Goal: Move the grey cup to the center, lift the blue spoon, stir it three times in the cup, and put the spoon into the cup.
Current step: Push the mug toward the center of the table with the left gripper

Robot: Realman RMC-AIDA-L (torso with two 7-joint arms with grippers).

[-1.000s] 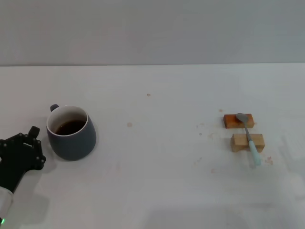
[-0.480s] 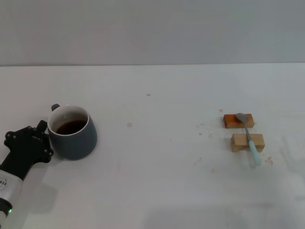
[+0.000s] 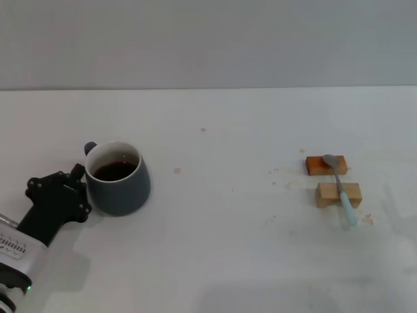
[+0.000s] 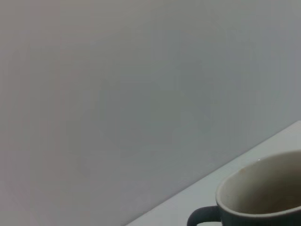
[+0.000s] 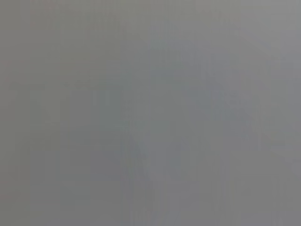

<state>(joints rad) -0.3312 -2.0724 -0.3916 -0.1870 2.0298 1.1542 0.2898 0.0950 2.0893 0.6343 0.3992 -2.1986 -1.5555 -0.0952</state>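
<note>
Grey cup (image 3: 118,178) touching left end effector (image 3: 73,194).

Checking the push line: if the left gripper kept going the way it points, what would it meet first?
The grey cup: the left gripper already sits against its side, seemingly touching.

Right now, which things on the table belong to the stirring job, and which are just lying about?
Part of the job:
- grey cup, with dark liquid
- blue spoon, lying across the blocks
- left gripper, against the cup's side

Just there:
- two wooden blocks under the spoon
- table
</note>
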